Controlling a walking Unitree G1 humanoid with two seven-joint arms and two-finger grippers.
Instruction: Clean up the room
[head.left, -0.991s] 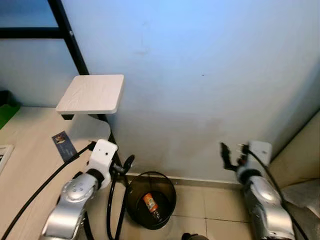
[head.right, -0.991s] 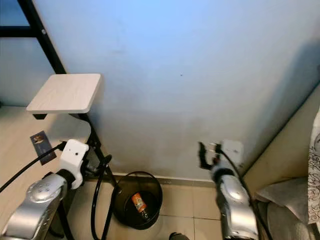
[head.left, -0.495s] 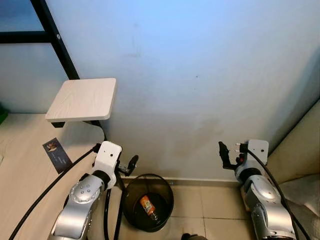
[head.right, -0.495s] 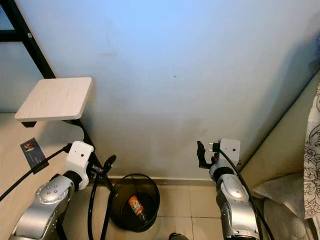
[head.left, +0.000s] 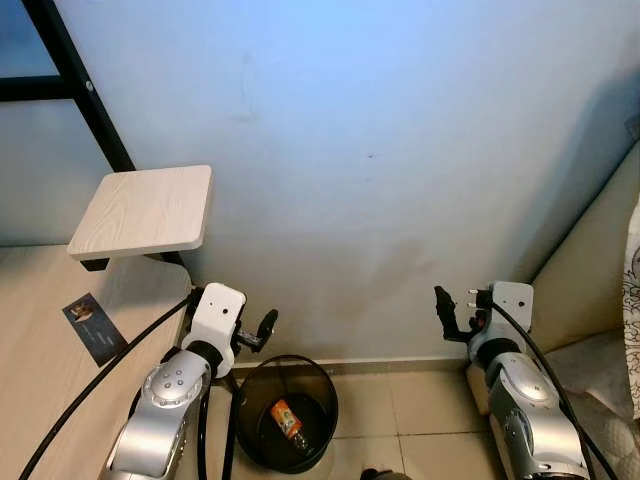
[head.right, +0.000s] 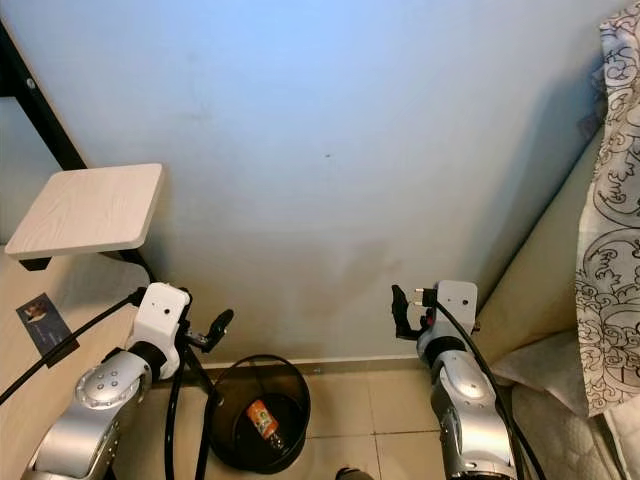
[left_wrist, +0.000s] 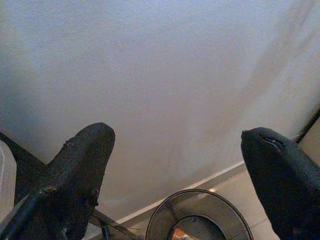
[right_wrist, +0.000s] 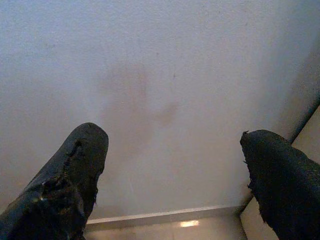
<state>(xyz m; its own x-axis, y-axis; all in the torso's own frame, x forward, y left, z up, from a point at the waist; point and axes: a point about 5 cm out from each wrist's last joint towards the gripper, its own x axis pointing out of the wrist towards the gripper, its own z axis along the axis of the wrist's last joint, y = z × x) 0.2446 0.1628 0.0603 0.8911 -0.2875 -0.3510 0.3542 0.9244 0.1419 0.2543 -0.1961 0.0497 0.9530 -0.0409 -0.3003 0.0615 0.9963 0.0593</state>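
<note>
A black wire wastebasket (head.left: 283, 425) stands on the tiled floor against the pale wall, with an orange-labelled bottle (head.left: 285, 420) lying inside it. My left gripper (head.left: 258, 332) hovers just above and left of the basket, open and empty; its wrist view looks between the fingers (left_wrist: 75, 185) at the wall and the basket's rim (left_wrist: 200, 192). My right gripper (head.left: 452, 312) is raised toward the wall further right, also open and empty, with bare wall between its fingers (right_wrist: 70, 175).
A small pale wooden table top (head.left: 145, 208) on a black stand sits at the left, above a beige surface bearing a dark card (head.left: 90, 325). A beige upholstered edge (head.left: 590, 290) and patterned cloth (head.right: 610, 200) close off the right. Tiled floor (head.left: 420, 410) lies between.
The camera has turned right: table and basket slid left in view, and the patterned cloth came in at the right. Both arms keep their pose.
</note>
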